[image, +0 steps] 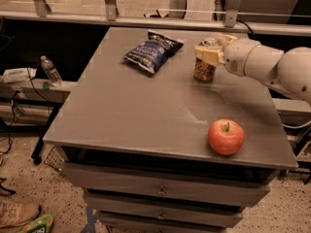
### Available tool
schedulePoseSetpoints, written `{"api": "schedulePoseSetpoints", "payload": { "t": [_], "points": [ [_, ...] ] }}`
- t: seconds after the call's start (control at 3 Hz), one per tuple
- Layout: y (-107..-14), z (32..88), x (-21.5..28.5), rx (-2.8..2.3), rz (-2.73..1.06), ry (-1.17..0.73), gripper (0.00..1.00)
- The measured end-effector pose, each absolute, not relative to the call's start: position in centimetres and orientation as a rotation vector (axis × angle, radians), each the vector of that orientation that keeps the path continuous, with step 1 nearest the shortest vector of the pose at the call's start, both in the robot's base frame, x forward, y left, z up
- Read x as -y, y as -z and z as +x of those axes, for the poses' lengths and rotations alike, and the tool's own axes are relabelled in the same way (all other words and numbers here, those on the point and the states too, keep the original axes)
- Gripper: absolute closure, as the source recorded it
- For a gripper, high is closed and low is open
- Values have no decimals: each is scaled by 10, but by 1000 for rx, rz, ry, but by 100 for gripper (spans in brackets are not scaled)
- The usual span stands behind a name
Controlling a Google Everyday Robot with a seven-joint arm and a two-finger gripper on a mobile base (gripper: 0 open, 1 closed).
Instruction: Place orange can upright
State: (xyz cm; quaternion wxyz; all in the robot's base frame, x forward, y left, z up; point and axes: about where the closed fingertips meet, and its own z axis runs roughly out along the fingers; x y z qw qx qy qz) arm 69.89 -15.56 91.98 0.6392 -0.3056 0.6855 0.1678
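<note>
The orange can (204, 71) stands upright on the grey table (136, 115), at the back right. My gripper (212, 48) comes in from the right on a white arm. Its cream fingers (207, 56) are opening around the can's upper part, and they hide much of the can's top. The can's base looks to rest on the tabletop.
A blue crinkled chip bag (152, 51) lies at the back middle of the table. A red apple (226, 136) sits near the front right edge. A water bottle (50, 71) stands on a lower shelf at the left. Drawers are below the tabletop.
</note>
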Motion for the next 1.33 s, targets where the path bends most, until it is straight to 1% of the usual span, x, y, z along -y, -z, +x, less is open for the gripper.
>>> {"api": "schedulePoseSetpoints", "payload": {
  "t": [0.33, 0.67, 1.33],
  "points": [
    [-920, 699, 153, -1563, -700, -386, 11],
    [-920, 699, 151, -1562, -703, -389, 0],
    [-923, 699, 161, -1566, -698, -353, 0]
  ]
}}
